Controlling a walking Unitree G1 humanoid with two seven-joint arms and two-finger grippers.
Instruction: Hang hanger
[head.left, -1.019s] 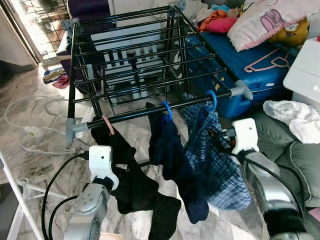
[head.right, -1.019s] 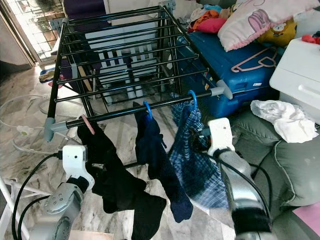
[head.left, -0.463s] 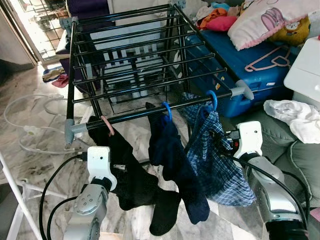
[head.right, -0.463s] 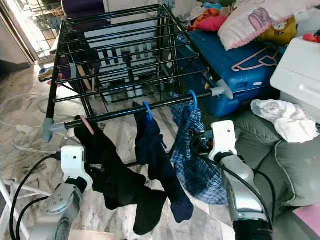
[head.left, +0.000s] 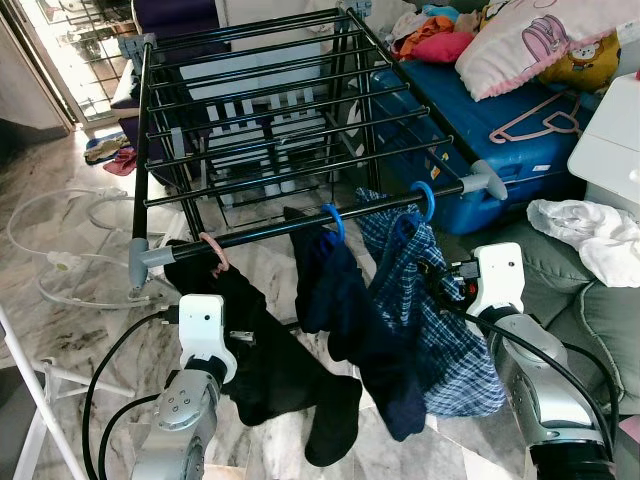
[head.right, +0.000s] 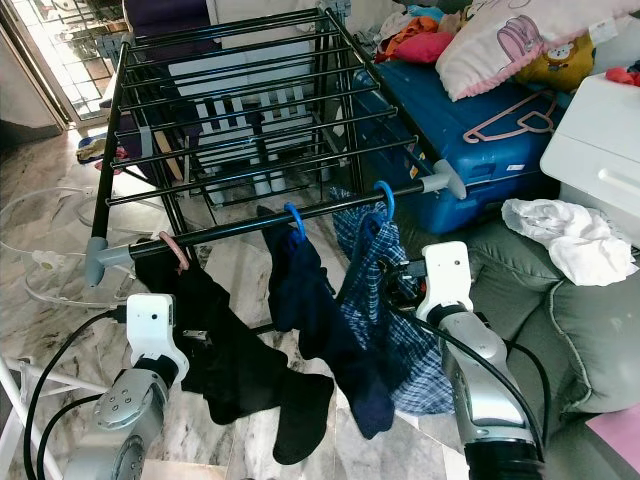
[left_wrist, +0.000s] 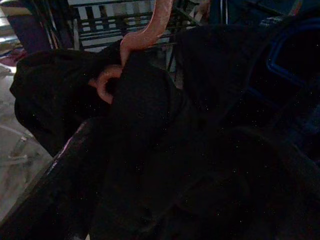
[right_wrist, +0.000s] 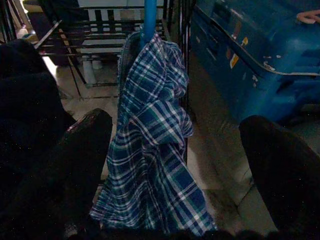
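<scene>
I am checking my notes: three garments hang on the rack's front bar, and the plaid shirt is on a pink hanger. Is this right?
Not quite. The plaid shirt hangs on a blue hanger, as the left eye view shows. The pink hanger holds the black garment. Three garments do hang on the front bar.

No text, label or number can be read

Two silver arms, each with a white wrist block (head.left: 204, 335), trail black cables (head.left: 110, 365).
</scene>
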